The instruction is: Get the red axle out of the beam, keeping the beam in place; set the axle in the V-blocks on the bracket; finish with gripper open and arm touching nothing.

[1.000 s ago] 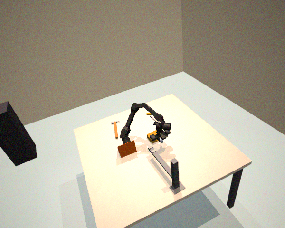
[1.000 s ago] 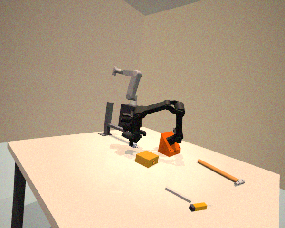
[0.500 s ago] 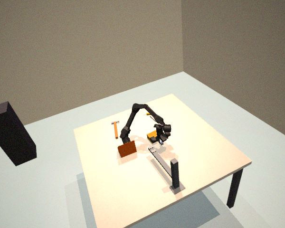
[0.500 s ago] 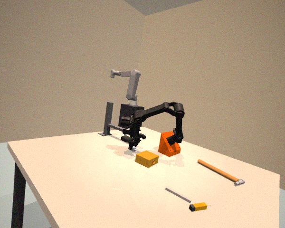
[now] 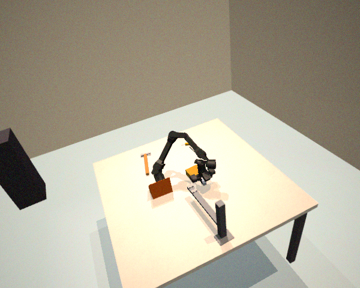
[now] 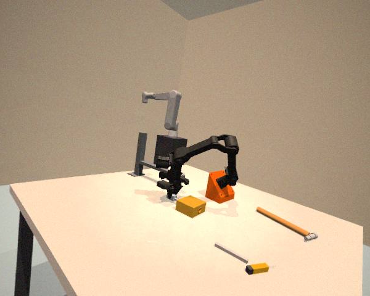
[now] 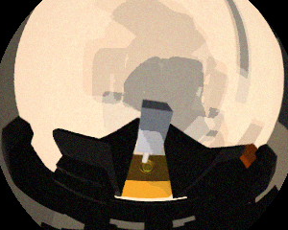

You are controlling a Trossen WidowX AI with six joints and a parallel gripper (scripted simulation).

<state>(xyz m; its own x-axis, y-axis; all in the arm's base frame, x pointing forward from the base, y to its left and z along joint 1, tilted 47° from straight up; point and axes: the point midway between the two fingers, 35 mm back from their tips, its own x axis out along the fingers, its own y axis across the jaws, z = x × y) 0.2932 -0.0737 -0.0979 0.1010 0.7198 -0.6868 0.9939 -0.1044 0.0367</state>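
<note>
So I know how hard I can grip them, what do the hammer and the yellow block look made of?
Hammer: handle probably wood, smooth orange-brown; head likely metal, pale grey.

Yellow block: perhaps painted metal or plastic, evenly coloured and flat-faced.

hammer (image 5: 146, 164) (image 6: 282, 221) on pale table (image 5: 251, 198) (image 6: 131, 248) (image 7: 53, 72)

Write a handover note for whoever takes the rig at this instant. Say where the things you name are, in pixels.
Gripper (image 5: 202, 179) (image 6: 173, 194) (image 7: 151, 123): shut on a grey piece (image 5: 204, 182) (image 6: 173, 197) (image 7: 156, 119) with a pale pin, beside the yellow block (image 5: 191, 170) (image 6: 190, 202) (image 7: 146, 189).
Job's things: no red axle is discernible; I can't tell which part is the beam or find the V-blocks.
Done: axle removal and placement can't be confirmed.
Left: at least opening the gripper and finishing clear of everything.
</note>
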